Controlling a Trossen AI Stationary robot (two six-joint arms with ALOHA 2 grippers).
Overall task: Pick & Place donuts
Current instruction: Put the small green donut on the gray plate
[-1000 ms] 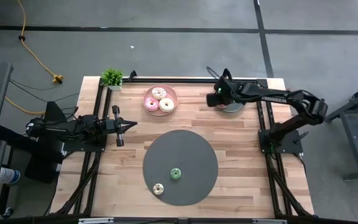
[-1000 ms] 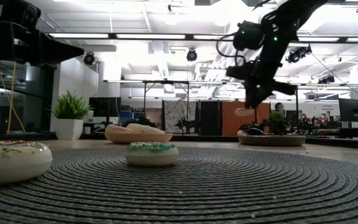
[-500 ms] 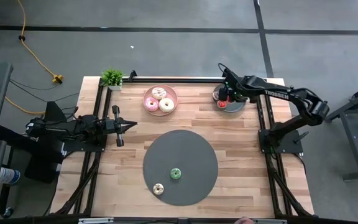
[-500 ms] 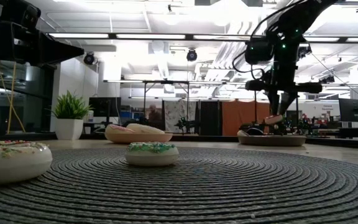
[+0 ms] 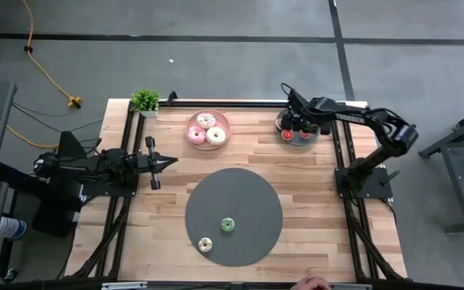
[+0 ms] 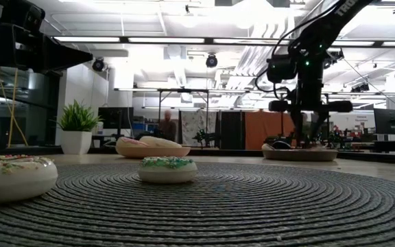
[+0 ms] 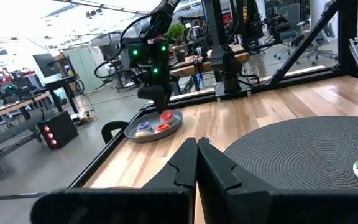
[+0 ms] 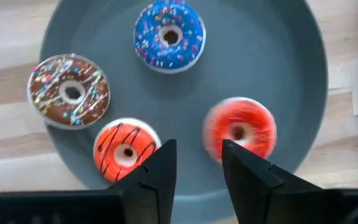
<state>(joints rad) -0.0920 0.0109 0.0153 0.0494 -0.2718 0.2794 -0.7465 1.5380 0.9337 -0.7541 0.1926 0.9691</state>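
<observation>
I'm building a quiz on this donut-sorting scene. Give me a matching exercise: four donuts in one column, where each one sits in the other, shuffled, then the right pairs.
Column one:
1. blue donut
2. green donut
3. pink donut
4. brown donut

Column two:
A. on the pink plate, beside the potted plant's end of the table
B. on the grey plate, under the right gripper
C. on the big dark mat
D. on the grey plate, next to the orange striped donut

Pairs: 1-B, 2-C, 3-A, 4-D
</observation>
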